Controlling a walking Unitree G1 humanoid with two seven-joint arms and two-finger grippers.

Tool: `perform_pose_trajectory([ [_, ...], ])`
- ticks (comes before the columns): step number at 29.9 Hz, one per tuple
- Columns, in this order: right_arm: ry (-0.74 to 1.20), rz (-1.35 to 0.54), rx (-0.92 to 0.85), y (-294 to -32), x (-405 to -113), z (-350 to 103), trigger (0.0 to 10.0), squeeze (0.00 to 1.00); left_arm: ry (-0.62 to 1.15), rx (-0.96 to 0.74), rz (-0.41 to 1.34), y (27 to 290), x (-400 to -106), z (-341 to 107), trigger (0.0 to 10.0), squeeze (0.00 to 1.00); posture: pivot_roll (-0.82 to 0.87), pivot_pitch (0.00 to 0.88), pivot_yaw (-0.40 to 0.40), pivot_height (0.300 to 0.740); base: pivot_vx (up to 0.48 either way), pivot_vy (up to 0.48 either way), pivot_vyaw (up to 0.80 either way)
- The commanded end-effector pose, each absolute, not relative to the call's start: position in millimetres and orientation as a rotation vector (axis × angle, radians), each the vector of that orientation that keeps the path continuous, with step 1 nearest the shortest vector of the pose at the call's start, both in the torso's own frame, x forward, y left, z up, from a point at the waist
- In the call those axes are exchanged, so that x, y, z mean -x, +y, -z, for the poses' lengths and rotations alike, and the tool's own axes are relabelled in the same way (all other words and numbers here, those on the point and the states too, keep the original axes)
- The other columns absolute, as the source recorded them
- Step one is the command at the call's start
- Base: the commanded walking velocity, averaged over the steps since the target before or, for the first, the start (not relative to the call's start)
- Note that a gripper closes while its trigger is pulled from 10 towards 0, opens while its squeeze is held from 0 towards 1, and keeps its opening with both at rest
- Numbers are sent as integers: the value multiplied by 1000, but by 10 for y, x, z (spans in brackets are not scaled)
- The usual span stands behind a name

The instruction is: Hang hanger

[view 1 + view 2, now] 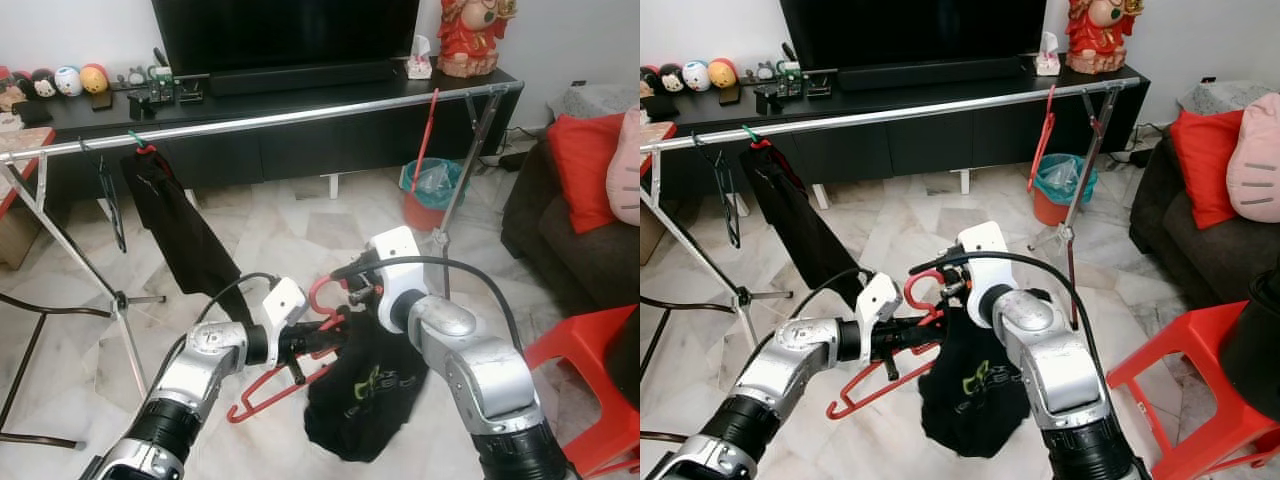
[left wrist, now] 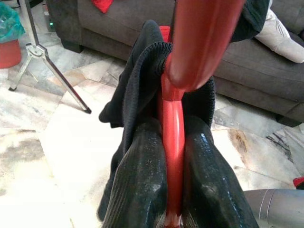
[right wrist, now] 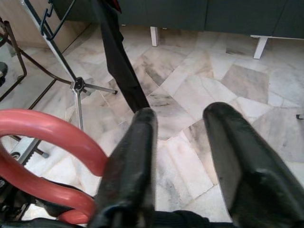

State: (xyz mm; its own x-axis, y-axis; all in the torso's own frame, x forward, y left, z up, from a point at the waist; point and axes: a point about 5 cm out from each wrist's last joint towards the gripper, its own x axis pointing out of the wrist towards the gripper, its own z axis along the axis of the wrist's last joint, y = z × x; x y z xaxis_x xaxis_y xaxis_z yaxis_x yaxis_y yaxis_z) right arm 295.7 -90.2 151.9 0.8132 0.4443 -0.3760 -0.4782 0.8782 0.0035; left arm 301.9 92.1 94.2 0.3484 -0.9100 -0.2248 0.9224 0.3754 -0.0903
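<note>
A red hanger point(image 1: 262, 392) carrying a black garment point(image 1: 365, 395) hangs low in front of me. My left gripper point(image 1: 315, 335) is shut on the hanger's neck; in the left wrist view both fingers point(image 2: 137, 180) clamp the red hanger point(image 2: 173, 137). My right gripper point(image 1: 355, 290) is open beside the hanger's hook point(image 3: 52, 137), which curls against the outside of one finger point(image 3: 130, 161), with nothing between the two. The silver rail point(image 1: 280, 118) of the clothes rack runs across the room beyond, well above the held hanger.
On the rail hang a black garment point(image 1: 185, 235), an empty black hanger point(image 1: 108, 190) and a red hanger point(image 1: 425, 135). The rack's legs point(image 1: 120, 300) stand at left and right. A red bin point(image 1: 430, 195), a dark sofa point(image 1: 560, 240) and a red stool point(image 1: 590, 390) are at right.
</note>
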Motion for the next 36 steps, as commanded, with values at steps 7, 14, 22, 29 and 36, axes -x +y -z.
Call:
perform_pose_trajectory([
  [7,293,-541,142,-988,-2956,-1612,10000,0,199,-32,1198,890,-3034,-1045,10000,0,-25,18,16,740,0,0,0],
  [14,223,-567,251,-1491,-2970,-1585,10000,0,220,-28,1230,887,-3006,-1026,10000,0,-35,20,18,740,0,0,0],
  [22,300,-792,356,-1955,-2788,-1398,10000,0,245,-40,1261,916,-2975,-1008,10000,0,-36,18,20,740,0,0,0],
  [29,314,-977,354,-2117,-2691,-1372,10000,0,266,-55,1314,918,-2943,-1013,10000,0,-36,15,27,740,0,0,0],
  [36,316,-1084,294,-2147,-2730,-1302,10000,0,273,-80,1396,891,-2897,-1056,10000,0,-26,7,22,740,0,0,0],
])
